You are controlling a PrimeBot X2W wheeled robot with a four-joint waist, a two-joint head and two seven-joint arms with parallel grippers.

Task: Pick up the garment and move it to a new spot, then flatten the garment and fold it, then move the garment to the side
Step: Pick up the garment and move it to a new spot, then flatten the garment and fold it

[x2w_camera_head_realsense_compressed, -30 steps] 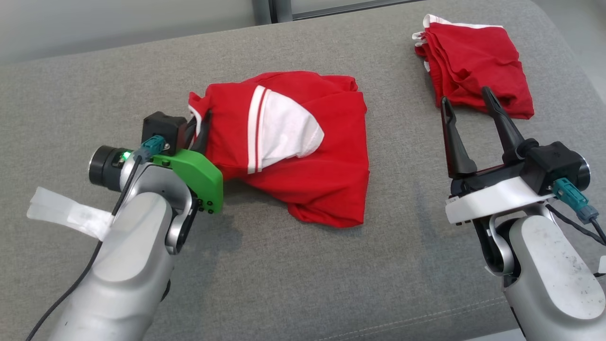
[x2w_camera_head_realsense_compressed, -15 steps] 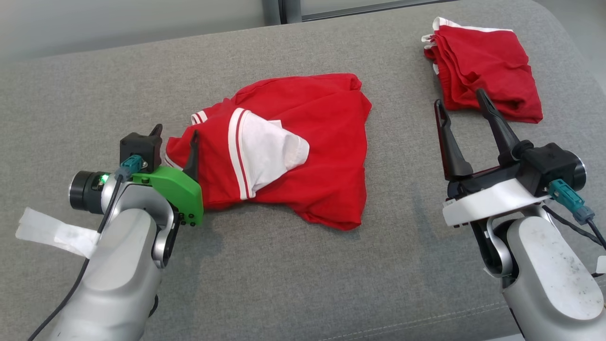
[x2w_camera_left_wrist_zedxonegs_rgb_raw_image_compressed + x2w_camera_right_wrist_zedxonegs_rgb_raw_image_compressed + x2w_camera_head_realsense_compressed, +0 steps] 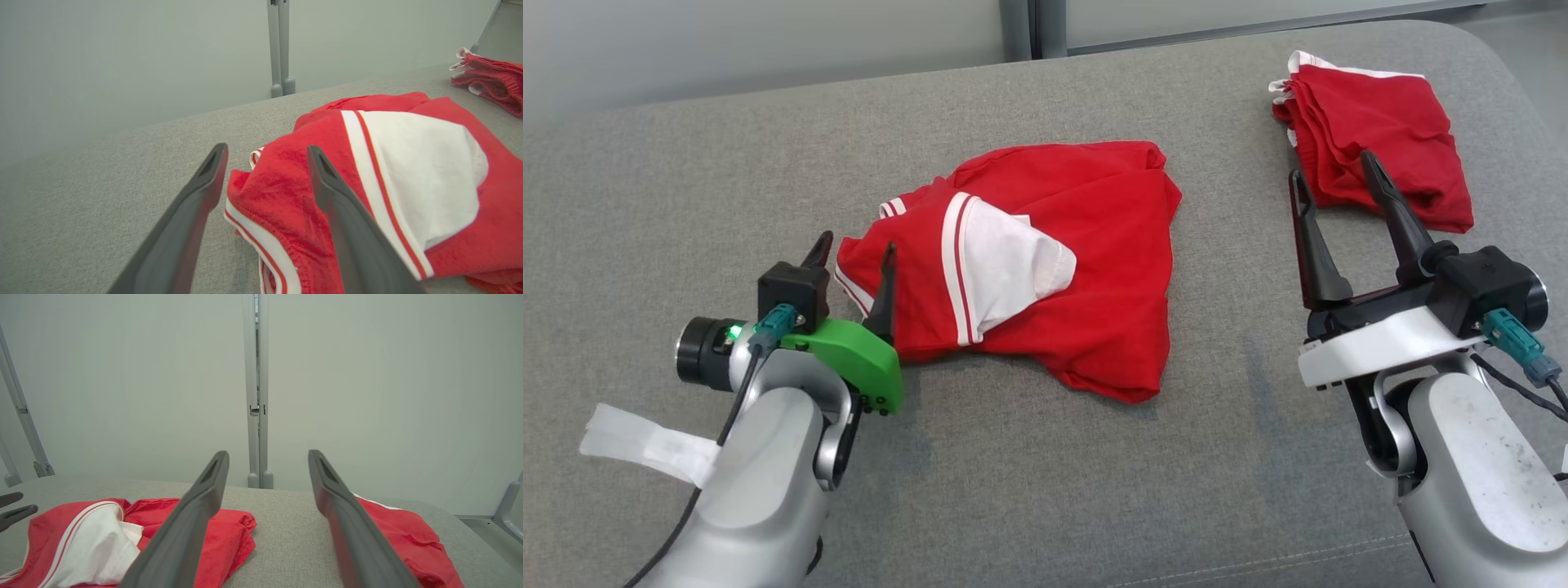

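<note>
On the grey cushion (image 3: pixel 1013 457) lie two red garments (image 3: pixel 1086 269) (image 3: pixel 1388 131), near two hands (image 3: pixel 858 240) (image 3: pixel 1330 164).

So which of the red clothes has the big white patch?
The crumpled red garment in the middle: a big white panel lies across it. The folded red garment at the far right has thin white trim along its edge.

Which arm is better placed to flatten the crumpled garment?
Left: the left gripper is open over the hem of the crumpled garment; the right gripper hovers open near the folded pile.
</note>
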